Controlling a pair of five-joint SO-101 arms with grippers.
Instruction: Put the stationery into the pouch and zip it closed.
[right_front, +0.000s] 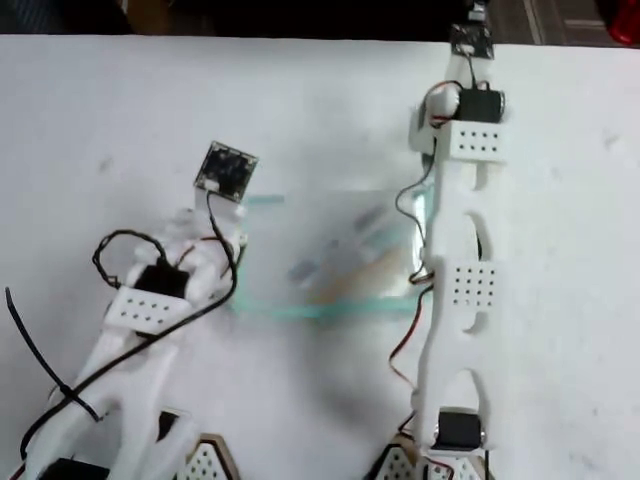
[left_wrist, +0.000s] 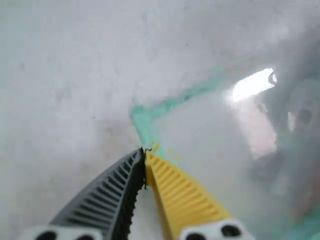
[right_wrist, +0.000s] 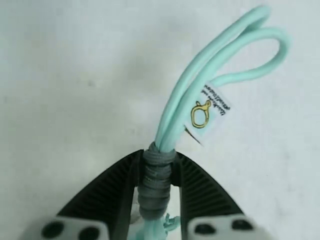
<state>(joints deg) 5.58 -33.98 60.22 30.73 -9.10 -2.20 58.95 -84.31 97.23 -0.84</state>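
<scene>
Right wrist view; fingers (right_wrist: 202, 192) around cord (right_wrist: 164, 132) (pouch's (right_front: 330, 250))

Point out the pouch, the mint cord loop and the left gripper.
pouch (right_front: 300, 230): high view, clear top panel.
mint cord loop (right_wrist: 176, 105): right wrist view, paired strands above the grey wrap.
left gripper (left_wrist: 145, 152): left wrist view, fingertips shut on the pouch's teal edge.

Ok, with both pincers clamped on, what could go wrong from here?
1. The left pincer pinches only the very corner of the pouch, at its green edge. A firm pull from the other side could likely tug it free and let the pouch slide.
2. The right pincer holds the cord at its grey wrapped end. The soft cord may slip through, or bend sideways instead of pulling straight.
</scene>
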